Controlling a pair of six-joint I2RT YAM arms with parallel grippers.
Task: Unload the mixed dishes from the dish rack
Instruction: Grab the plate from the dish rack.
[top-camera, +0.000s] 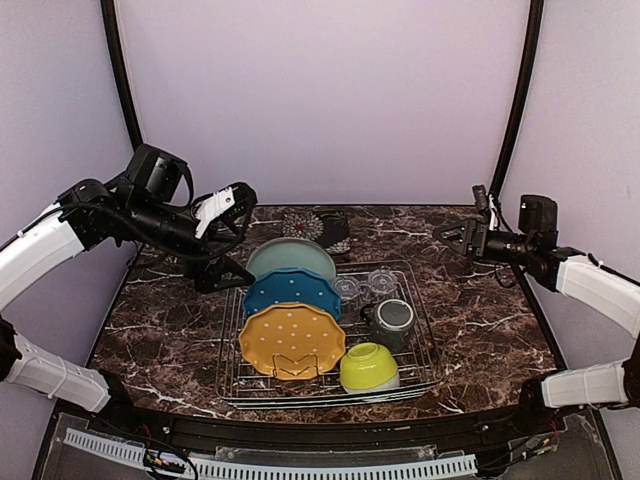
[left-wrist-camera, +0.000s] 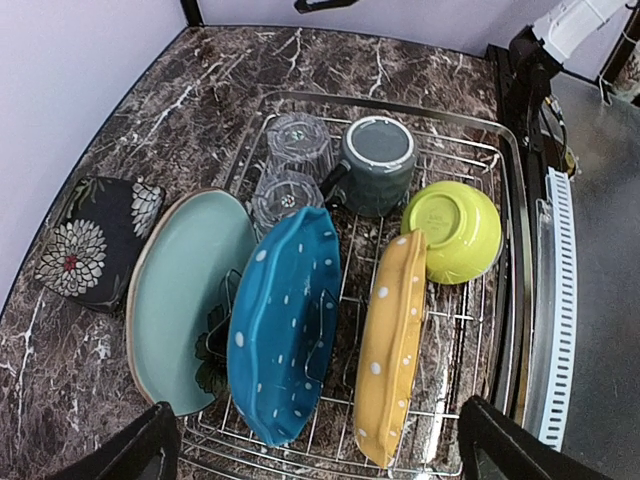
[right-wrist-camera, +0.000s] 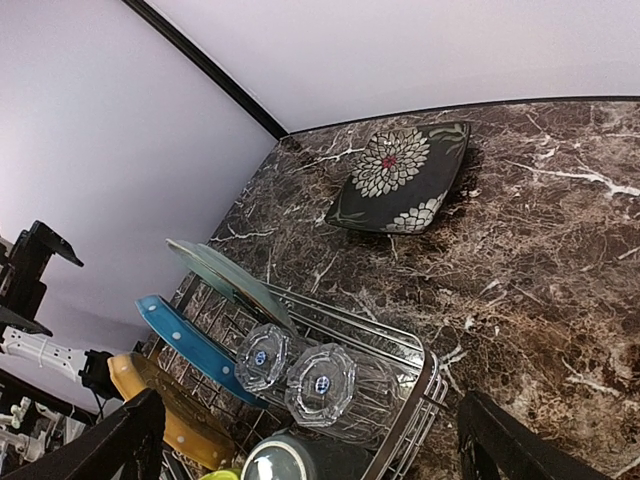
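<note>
Left fingers (left-wrist-camera: 135, 452) and right fingers (right-wrist-camera: 115, 440) gape empty — the dish rack (left-wrist-camera: 400, 106) (loaded) lies between, below.

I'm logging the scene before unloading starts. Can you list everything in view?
teal plate: one, pale teal, on edge at the rear of the rack
blue plate: one, blue with white dots, on edge in front of the teal one
yellow plate: one, yellow with dots, on edge nearest the front
floral plate: one, black with flowers, on the table behind the rack
clear glasses: two, rear right of the rack
mug: one, dark grey, in the rack
bowl: one, lime green, front right of the rack
dish rack: one, silver wire, centre of the table
table: one, dark marble
left gripper: open, empty
right gripper: open, empty
</note>
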